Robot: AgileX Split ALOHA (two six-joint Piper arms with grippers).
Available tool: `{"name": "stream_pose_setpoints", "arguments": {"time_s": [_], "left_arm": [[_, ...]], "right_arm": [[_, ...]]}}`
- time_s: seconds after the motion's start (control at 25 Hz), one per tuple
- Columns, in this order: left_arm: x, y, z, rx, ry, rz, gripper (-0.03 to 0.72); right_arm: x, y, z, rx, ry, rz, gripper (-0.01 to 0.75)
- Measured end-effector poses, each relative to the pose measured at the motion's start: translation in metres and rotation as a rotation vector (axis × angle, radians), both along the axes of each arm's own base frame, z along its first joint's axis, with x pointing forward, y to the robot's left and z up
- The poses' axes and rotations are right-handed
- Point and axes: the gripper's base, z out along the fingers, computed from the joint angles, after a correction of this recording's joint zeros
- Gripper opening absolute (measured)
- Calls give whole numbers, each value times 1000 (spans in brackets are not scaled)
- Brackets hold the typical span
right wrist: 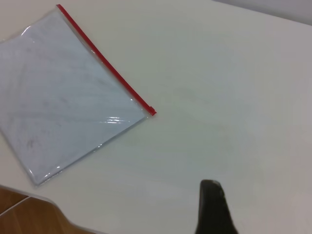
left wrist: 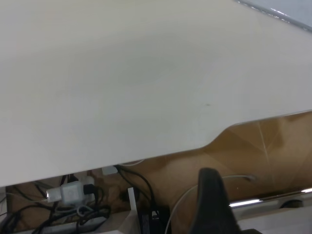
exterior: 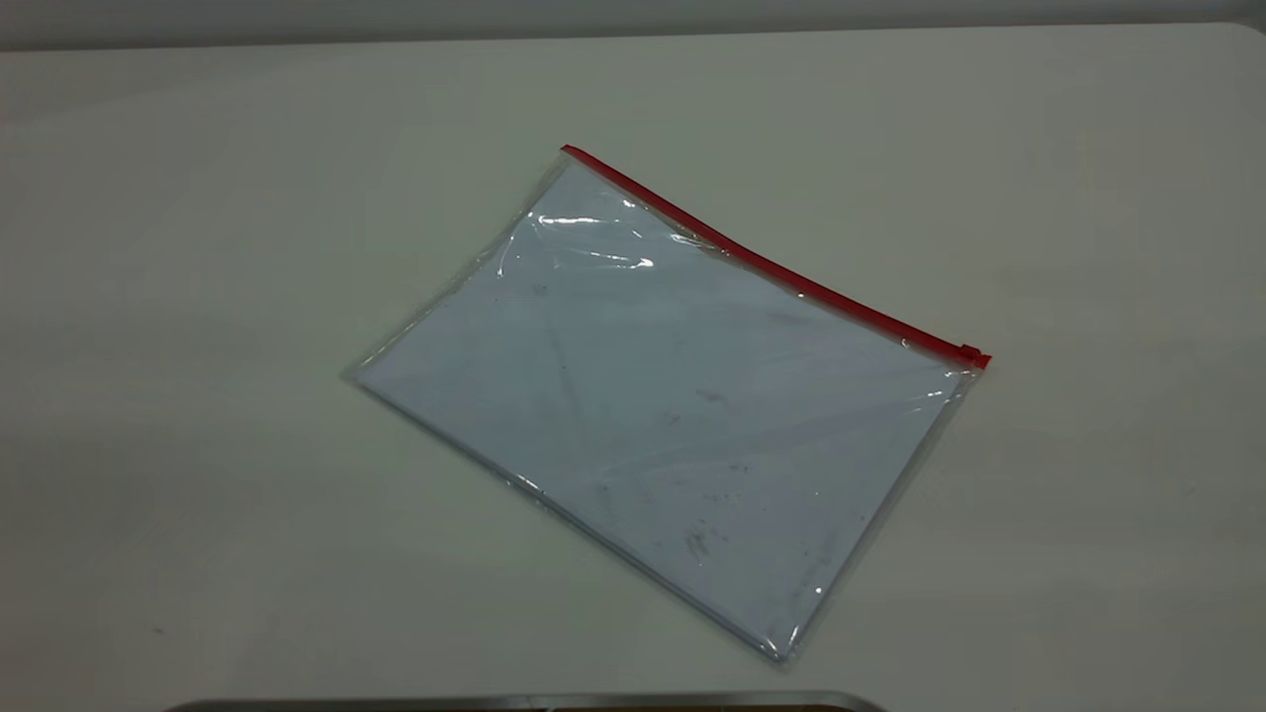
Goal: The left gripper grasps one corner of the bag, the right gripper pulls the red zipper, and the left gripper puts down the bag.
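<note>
Left hand [left wrist: 210,204] sat off counter [exterior: 198,297] edge, well clear of bag [exterior: 663,396]; grip state couldn't be told. Bag lay flat mid-counter, white sheet apparently inside, red zipper [exterior: 771,265] along far edge, slider at right end. Right hand [right wrist: 214,207] hovered right of bag; state unclear. Risk: flat slick corner slipping from pinch.

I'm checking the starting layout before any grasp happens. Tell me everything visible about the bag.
The bag is a large, flat, rectangular pouch of clear, glossy plastic, whitish-blue with faint dark smudges and a few wrinkles that catch the light. The red zipper runs along its far long edge, with the small slider tab at the right-hand end. It lies flat on the white table, turned at an angle to the table's edges. Nothing else touches it; no gripper is near it.
</note>
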Motion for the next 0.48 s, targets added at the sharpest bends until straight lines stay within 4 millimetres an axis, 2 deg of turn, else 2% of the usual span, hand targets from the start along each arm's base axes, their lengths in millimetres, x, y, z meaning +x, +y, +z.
{"name": "stream_pose_setpoints", "arguments": {"time_s": [0.24, 0.48], "left_arm": [[-4, 2, 1, -5, -35, 58, 567], [-28, 5, 3, -14, -210, 173, 567]], "right_arm": [[0, 0, 0, 1, 0, 0, 500], [0, 0, 0, 1, 0, 0, 478]]}}
